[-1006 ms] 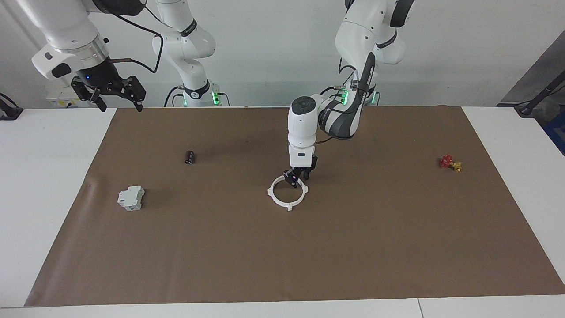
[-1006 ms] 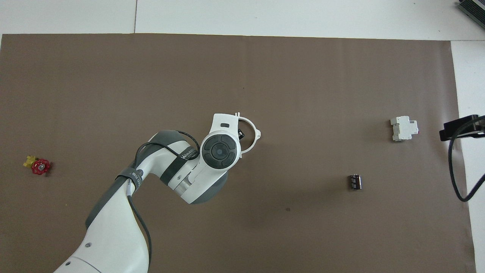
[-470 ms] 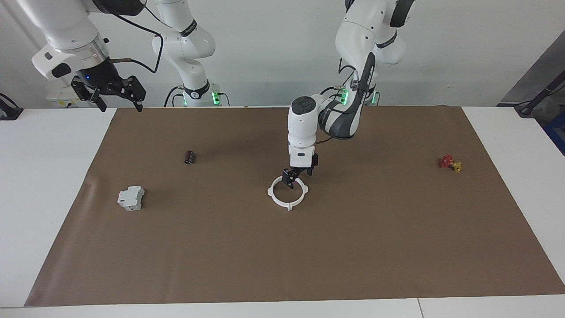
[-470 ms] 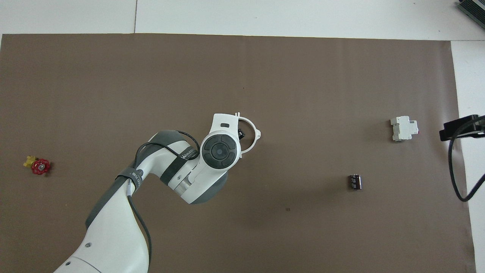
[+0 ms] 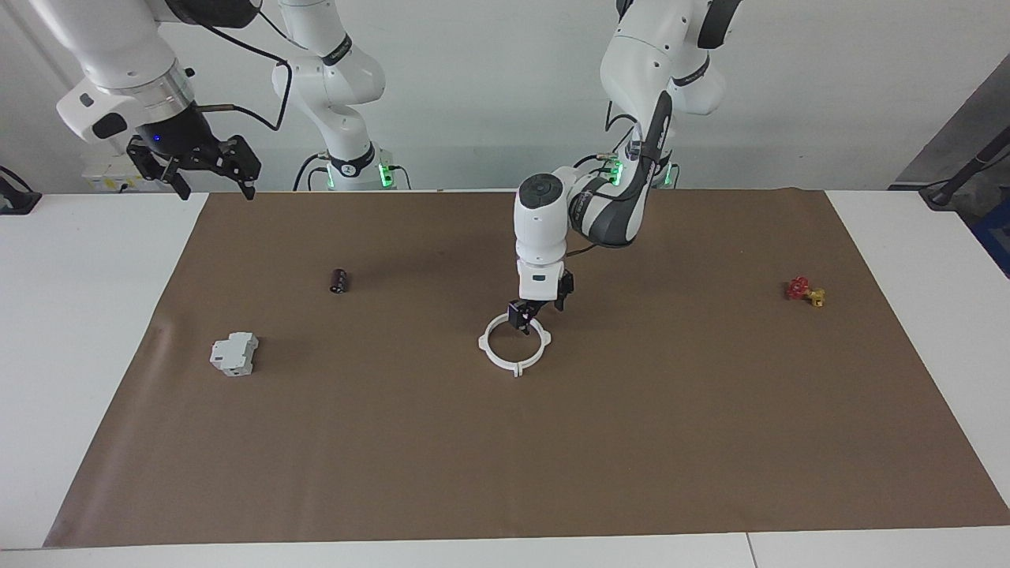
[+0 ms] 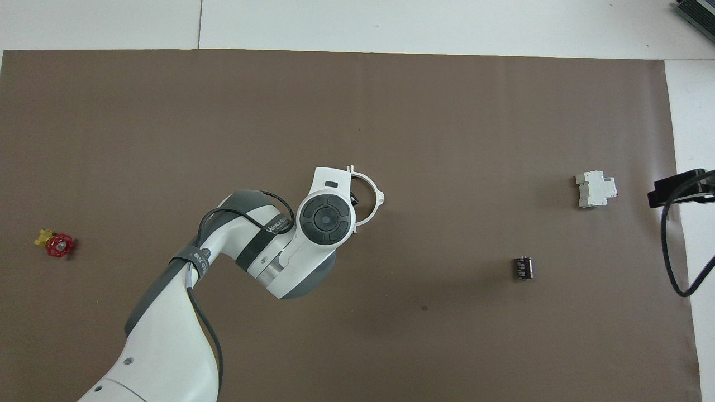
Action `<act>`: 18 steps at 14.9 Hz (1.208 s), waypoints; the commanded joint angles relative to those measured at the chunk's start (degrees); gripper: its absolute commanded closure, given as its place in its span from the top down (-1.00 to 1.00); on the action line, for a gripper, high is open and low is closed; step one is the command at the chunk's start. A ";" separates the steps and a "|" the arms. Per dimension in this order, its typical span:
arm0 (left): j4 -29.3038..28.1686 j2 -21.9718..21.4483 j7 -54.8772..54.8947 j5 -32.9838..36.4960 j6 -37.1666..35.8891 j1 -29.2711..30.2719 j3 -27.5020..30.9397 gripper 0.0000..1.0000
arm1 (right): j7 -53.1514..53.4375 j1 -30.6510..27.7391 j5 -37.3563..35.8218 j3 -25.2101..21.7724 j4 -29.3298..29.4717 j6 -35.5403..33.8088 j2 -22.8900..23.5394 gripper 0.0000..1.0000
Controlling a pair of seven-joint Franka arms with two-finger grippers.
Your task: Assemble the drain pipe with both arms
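The drain pipe (image 5: pixel 514 342) lies as one white ring in the middle of the brown mat (image 5: pixel 631 442). The left arm (image 5: pixel 631 118) bends down over it, its left gripper (image 5: pixel 539 309) spread open and holding nothing, perhaps just clear of the ring. The right gripper (image 5: pixel 207 169) hangs open past the mat's corner, waiting. One grey block (image 5: pixel 234 353), one dark cylinder (image 5: pixel 339 280) and one red valve (image 5: pixel 805 291) lie around the ring.

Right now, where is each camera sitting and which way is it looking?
Facing view: high across the table, looking at both arms; left gripper open over the white ring, right gripper open, waiting.
Overhead view: high above the robots' end, looking down; left arm covers part of the ring.
Shared: ring, grey block, red valve.
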 commanded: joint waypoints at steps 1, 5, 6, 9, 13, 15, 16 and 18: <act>-0.86 -7.81 7.62 0.39 -7.62 4.57 -0.14 1.00 | -1.67 -0.62 1.07 0.26 -0.16 -0.28 -0.49 1.00; -0.51 -14.49 32.83 -3.47 -18.61 13.70 0.12 1.00 | -1.67 -0.62 1.07 0.26 -0.16 -0.28 -0.49 1.00; -0.43 -15.72 38.98 -3.83 -20.20 16.95 0.12 1.00 | -1.67 -0.62 1.07 0.26 -0.16 -0.28 -0.49 1.00; -0.69 -19.24 56.73 -4.36 -23.46 26.52 0.21 1.00 | -1.67 -0.62 1.07 0.26 -0.16 -0.28 -0.49 1.00; -0.69 -23.99 78.54 -6.38 -28.46 38.49 0.21 1.00 | -1.67 -0.62 1.07 0.26 -0.16 -0.28 -0.49 1.00; -0.51 -26.18 83.58 -6.38 -31.10 40.44 0.30 1.00 | -1.67 -0.62 1.07 0.26 -0.16 -0.28 -0.49 1.00; -0.60 -26.80 83.77 -6.38 -31.20 40.27 0.21 1.00 | -1.67 -0.62 1.07 0.26 -0.16 -0.28 -0.49 1.00; -1.39 -27.16 83.69 -6.38 -31.29 39.39 -0.57 1.00 | -1.67 -0.62 1.07 0.26 -0.16 -0.28 -0.49 1.00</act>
